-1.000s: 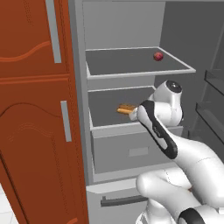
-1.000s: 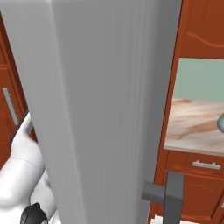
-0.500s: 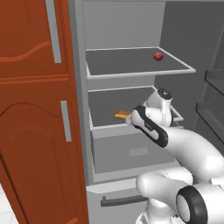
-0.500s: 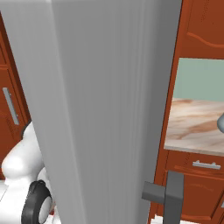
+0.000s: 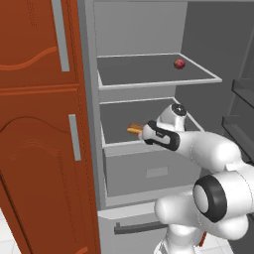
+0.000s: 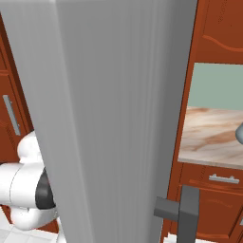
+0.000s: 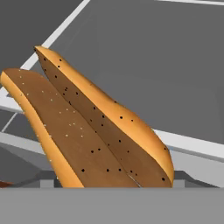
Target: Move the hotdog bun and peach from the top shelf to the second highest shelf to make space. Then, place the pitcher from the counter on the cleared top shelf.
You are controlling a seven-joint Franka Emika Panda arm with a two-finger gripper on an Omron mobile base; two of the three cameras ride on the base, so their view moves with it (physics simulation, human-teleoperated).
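Note:
The hotdog bun [image 5: 134, 130] pokes out to the left of my gripper [image 5: 141, 132], just above the front lip of the second highest shelf [image 5: 119, 115]. The jaws are shut on it. In the hand view the bun [image 7: 87, 127] is tilted and very close, with grey shelf surface behind it, and it hides my fingertips. The small red peach [image 5: 179, 64] sits at the right of the top shelf [image 5: 139, 70], well above the hand. A sliver of the grey pitcher [image 6: 239, 135] shows at the right edge on the marble-patterned counter [image 6: 209, 137].
The open grey fridge door [image 6: 118, 118] stands close in front of the right base camera, its handle [image 6: 182, 213] low down. Tall red-brown cupboard doors [image 5: 39, 124] flank the fridge on the left. A grey drawer [image 5: 154, 171] sits under the second shelf. Door racks [image 5: 243, 109] stand at right.
My hand has swung left along the second shelf, carrying the bun with it, and the forearm has levelled out. The peach has not moved.

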